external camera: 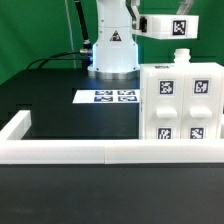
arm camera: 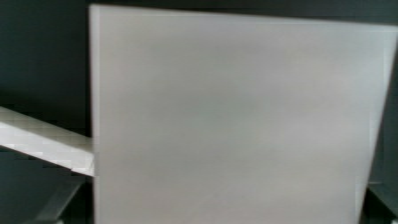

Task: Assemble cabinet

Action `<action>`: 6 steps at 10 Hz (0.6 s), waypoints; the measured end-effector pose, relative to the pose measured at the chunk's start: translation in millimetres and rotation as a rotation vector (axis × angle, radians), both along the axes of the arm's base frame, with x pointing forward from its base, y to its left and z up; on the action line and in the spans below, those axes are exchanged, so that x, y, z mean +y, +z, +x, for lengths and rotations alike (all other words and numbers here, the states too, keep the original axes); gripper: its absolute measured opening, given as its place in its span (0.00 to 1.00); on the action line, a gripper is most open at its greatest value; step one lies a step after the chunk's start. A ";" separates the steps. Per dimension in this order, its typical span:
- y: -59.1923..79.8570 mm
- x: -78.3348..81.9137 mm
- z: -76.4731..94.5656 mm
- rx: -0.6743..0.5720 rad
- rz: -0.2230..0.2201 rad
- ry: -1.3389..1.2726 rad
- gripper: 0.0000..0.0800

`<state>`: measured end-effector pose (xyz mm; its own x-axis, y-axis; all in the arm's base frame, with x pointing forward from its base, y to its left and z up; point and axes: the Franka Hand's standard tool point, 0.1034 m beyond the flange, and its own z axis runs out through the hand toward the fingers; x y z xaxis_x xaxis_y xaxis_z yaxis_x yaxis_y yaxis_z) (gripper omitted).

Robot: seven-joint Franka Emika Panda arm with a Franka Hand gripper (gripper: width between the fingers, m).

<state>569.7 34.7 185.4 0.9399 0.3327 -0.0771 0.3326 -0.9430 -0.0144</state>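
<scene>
Placement is in hand: my jaws clamp the white panel (external camera: 168, 26) aloft over the cabinet body (external camera: 180, 100), and next I must align and lower it.

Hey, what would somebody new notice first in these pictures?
The big white cabinet body, covered in square tags, stands at the exterior view's right on the black table. Above it in the picture, a tagged white part hangs in the air; a plain white panel fills the wrist view.
</scene>
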 end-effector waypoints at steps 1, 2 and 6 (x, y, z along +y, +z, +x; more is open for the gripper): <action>-0.8 6.1 4.9 0.001 0.003 0.007 0.70; -1.8 10.3 13.9 -0.006 0.004 0.013 0.70; -16.3 26.1 26.1 0.000 0.004 0.017 0.70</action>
